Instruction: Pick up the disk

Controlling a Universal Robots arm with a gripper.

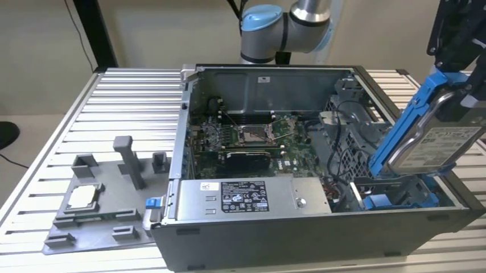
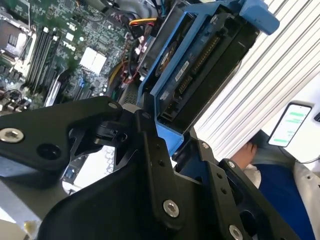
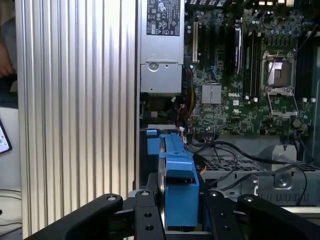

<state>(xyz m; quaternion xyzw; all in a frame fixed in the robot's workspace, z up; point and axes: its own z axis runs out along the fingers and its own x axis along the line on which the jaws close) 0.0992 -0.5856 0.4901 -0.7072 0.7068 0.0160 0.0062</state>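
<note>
Resting on the ribbed aluminium slat table [image 1: 122,96], the open grey steel computer case [image 1: 304,233] is exposing its green motherboard [image 1: 251,136] and the silver power-supply box with a black label [image 1: 251,196]. At the exterior view's left, a grey plastic fixture tray [image 1: 91,224] is carrying a small square silver chip [image 1: 82,196]. The disk [image 1: 440,136], a flat silver-grey metal hard drive with a white label clipped in a bright blue plastic frame, is hanging tilted above the drive bay at the exterior view's right, apparently lifted out of the case. The black two-finger gripper [image 3: 181,212] is clamping the blue frame, its jaws closing on the frame's end in both wrist views; the disk [image 2: 200,65] is projecting beyond the fingers. A person's hand [image 2: 246,154] is resting beside the table near a phone [image 2: 290,124]. For a sound lift, the grip should be staying centred on the frame, and the drive should be travelling straight up so its lower edge is clearing the bay walls and the loose cables [image 3: 235,150].
</note>
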